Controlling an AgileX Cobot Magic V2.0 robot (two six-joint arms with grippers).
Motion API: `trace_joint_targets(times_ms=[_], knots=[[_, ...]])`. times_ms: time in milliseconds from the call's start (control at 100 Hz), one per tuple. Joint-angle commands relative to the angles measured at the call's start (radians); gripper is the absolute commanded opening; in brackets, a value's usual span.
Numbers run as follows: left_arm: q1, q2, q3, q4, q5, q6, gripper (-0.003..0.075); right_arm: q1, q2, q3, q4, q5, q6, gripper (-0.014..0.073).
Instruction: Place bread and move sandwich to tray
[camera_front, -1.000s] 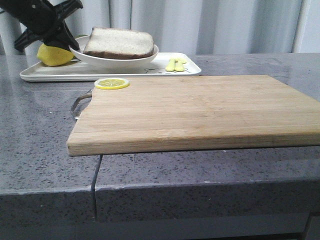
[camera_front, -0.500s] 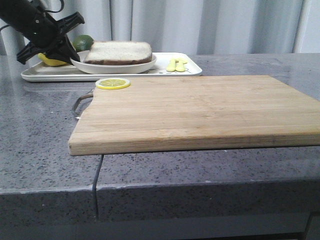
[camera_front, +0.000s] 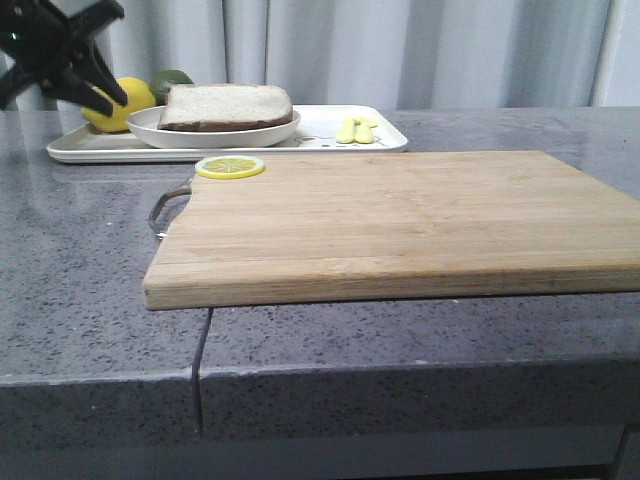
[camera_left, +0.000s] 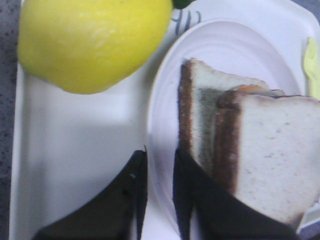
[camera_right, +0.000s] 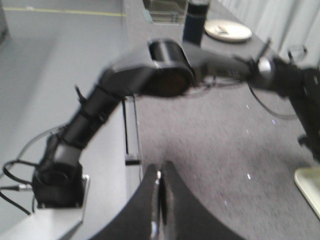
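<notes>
The left gripper (camera_front: 88, 88) hangs above the near-left end of the tray (camera_front: 330, 140), its black fingers (camera_left: 131, 200) drawn nearly together with only a narrow gap between the tips and nothing held in them. In the left wrist view the round white dish (camera_left: 165, 150) lies just beyond those tips, its rim passing under the gap, and the sandwich (camera_left: 250, 145) sits in the dish just to one side of the fingers: two brown-crusted slices of white bread stacked slightly offset, with a sliver of orange showing between them. A lemon (camera_left: 95, 42) rests on the tray ahead of the gripper, beside the dish and not touching it; in the front view the same lemon (camera_front: 120, 105) sits just behind the fingertips, with a green fruit (camera_front: 168, 82) beyond it. The dish stands on the left half of the tray, and pale yellow pieces (camera_front: 356, 129) lie toward the tray's right end, well apart from the gripper. Nearer the camera, a wooden cutting board (camera_front: 400, 225) covers the grey stone counter (camera_front: 80, 270), with a lemon slice (camera_front: 230, 167) at its back-left corner. The right gripper (camera_right: 159, 200), seen only in its own wrist view, has its fingers pressed together on nothing, over the grey counter well away from the tray.
</notes>
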Motion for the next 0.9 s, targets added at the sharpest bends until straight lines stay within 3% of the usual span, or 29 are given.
trace_joint_targets(times_ms=[0, 40, 460, 700, 890], knots=[[-0.002, -0.109, -0.037, -0.042, -0.006, 0.01, 0.0013, -0.001, -0.065, 0.046, 0.002, -0.076, -0.01, -0.0062], [-0.003, -0.127, -0.037, -0.042, 0.0, 0.01, -0.002, -0.001, -0.093, 0.089, -0.014, -0.095, -0.01, -0.0062], [-0.088, -0.384, 0.041, -0.035, 0.062, 0.071, -0.002, -0.001, -0.612, 0.613, -0.061, -0.463, -0.01, -0.0062], [-0.179, -0.626, 0.265, 0.006, -0.039, 0.079, -0.002, -0.003, -0.942, 0.827, -0.061, -0.558, -0.009, -0.0062], [-0.247, -0.842, 0.568, 0.026, -0.174, 0.079, -0.002, -0.003, -1.123, 0.937, -0.061, -0.608, -0.009, -0.0062]])
